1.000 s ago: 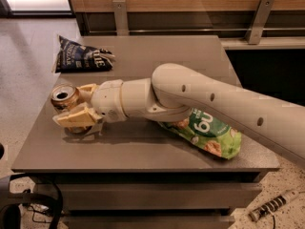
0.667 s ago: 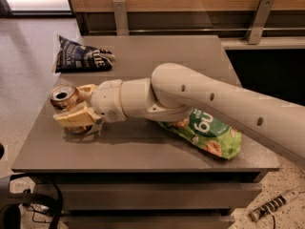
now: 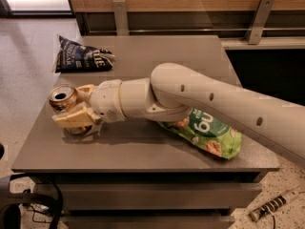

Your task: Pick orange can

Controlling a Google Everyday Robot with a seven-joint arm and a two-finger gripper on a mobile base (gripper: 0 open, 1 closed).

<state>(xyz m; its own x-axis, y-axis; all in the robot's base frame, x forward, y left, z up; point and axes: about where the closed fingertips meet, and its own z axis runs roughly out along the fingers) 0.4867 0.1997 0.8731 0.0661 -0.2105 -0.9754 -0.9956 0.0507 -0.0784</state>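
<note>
gripper [image 3: 68, 107] at front-left of table [image 3: 143, 149], fingers clamped either side of orange can [image 3: 62, 98]; can upright, top facing up. rec: firm squeeze, lift straight up, slow. forearm lies over green chip bag [image 3: 206, 133], so no sideways drag.

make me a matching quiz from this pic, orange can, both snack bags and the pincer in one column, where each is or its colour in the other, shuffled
1 orange can
2 dark blue snack bag
3 green chip bag
4 pincer

a far left corner of the table
b cream, at the tip of the arm, right by the can
c copper with a silver rim, near the table's left edge
d lying partly under the arm, on the table's right half

Pairs: 1-c, 2-a, 3-d, 4-b
</note>
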